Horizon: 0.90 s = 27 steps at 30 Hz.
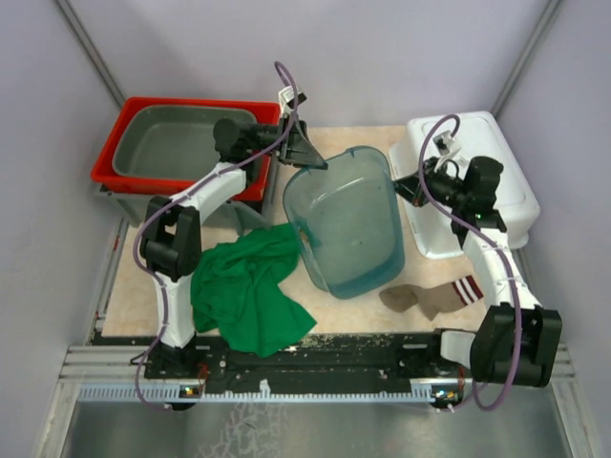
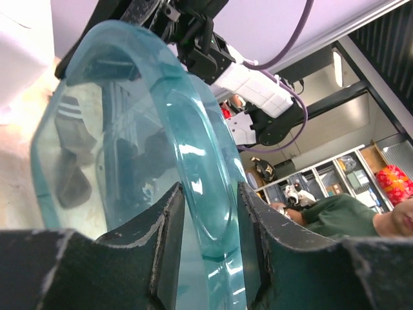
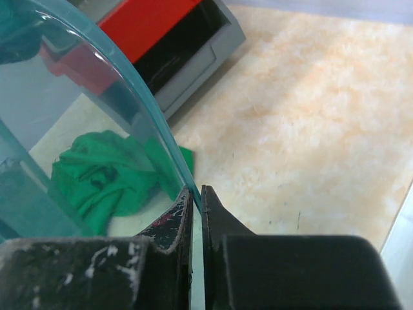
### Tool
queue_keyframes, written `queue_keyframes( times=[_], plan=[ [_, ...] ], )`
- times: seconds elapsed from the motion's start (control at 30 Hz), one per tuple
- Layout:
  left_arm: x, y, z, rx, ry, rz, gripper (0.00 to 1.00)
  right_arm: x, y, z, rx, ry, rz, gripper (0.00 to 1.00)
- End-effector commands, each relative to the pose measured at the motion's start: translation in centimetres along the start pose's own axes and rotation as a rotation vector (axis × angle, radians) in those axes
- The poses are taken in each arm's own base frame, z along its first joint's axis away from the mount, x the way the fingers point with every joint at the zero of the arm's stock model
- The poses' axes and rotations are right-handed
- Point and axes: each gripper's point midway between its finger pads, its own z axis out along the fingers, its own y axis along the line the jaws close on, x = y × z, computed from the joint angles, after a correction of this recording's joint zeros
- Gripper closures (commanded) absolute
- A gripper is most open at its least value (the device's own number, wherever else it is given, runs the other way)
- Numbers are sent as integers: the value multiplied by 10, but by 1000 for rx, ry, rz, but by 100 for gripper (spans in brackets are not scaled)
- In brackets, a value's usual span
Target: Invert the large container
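The large container is a translucent teal tub at the table's middle. It is tilted, with its far rim raised and its opening facing up and toward the near side. My left gripper is at the far left of the rim. In the left wrist view its jaws are open around the thick rim of the container. My right gripper is at the far right of the rim. In the right wrist view it is shut on the thin edge of the container.
A red bin nested in a grey bin stands at the back left. A white box is at the back right. A green cloth lies front left, partly under the tub. A brown striped sock lies front right.
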Motion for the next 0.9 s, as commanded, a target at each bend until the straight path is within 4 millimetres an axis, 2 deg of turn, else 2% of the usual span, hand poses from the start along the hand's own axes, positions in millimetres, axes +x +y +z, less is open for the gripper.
queue_keyframes(
  times=[0.0, 0.1, 0.17, 0.3, 0.43, 0.7, 0.87],
  plan=[
    [-11, 15, 8, -5, -43, 77, 56, 8, 9, -3, 38, 7, 63, 100],
    [-16, 25, 9, -24, -54, 73, 53, 10, 1, -3, 89, -14, 86, 100],
    [-20, 30, 9, -39, -61, 63, 46, 11, -3, -4, 114, -21, 93, 100],
    [-27, 39, 10, -71, -82, 69, 27, 21, -8, -5, 139, -8, 104, 100],
    [-35, 45, 10, -118, -106, 81, 1, 30, -14, -7, 171, 5, 98, 100],
    [-57, 68, -1, -329, -176, 133, 0, 36, -23, -15, 245, 24, 54, 100],
    [-60, 82, -14, -450, -189, 149, 0, 36, -24, -17, 256, 24, 37, 100]
  ],
)
